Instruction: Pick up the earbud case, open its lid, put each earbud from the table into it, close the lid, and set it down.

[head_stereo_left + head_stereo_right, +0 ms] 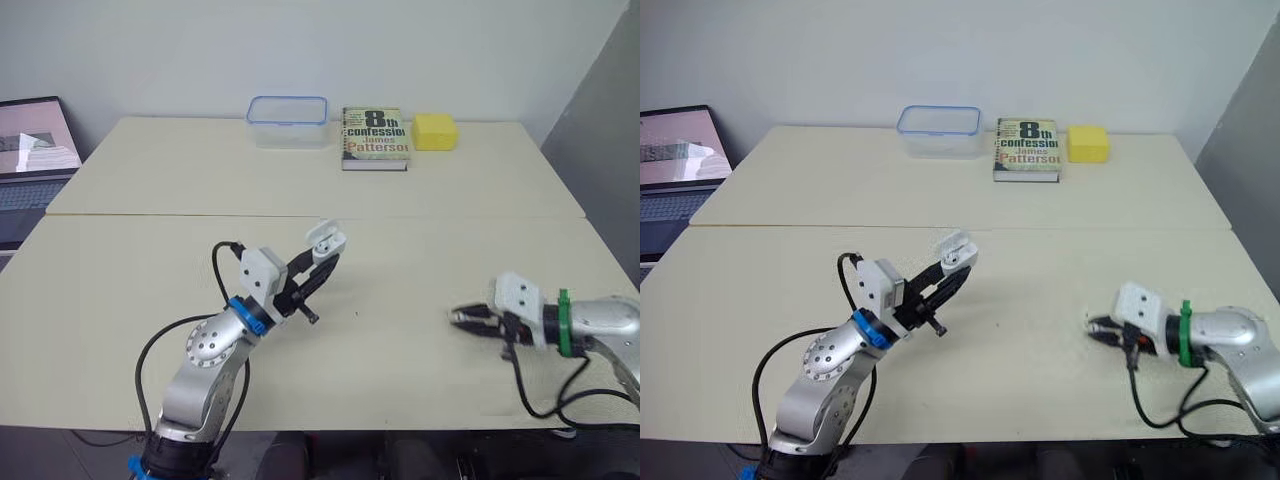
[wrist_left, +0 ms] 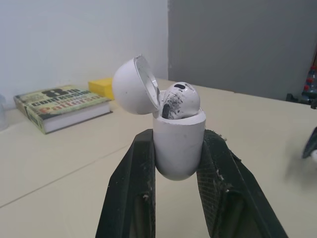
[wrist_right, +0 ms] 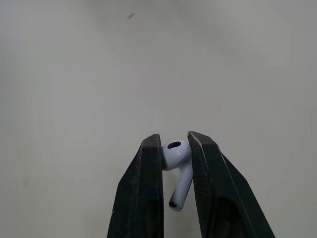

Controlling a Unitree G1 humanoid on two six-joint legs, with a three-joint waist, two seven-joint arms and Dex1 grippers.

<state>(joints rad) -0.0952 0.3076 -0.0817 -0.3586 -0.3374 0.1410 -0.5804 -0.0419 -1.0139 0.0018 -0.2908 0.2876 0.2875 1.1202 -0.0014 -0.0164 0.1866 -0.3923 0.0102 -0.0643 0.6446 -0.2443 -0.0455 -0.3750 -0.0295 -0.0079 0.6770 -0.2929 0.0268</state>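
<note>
Nearest, left claw (image 1: pixel 320 268): pinching the earbud case (image 2: pixel 178 148) by its lower body and holding it raised above the desk (image 1: pixel 400 260), left of centre.
Earbud case: standing upright between the two black fingers, with its lid (image 2: pixel 134 85) hanging open, tipped back on the hinge.
First earbud (image 2: pixel 181 101): sitting in the case, its rounded head poking above the rim.
Right claw (image 1: pixel 460 318): lying low over the desk on the right side, well apart from the case, pinching the second earbud (image 3: pixel 176 158).
Second earbud: being gripped by its head at the fingertips, with the stem hanging free between the fingers.
Far edge: a clear plastic box (image 1: pixel 288 122), a paperback book (image 1: pixel 375 137) and a yellow block (image 1: pixel 435 131) sitting in a row, the box at the left and the block at the right.
Far left: a laptop (image 1: pixel 30 160) standing open beyond the desk's edge.
</note>
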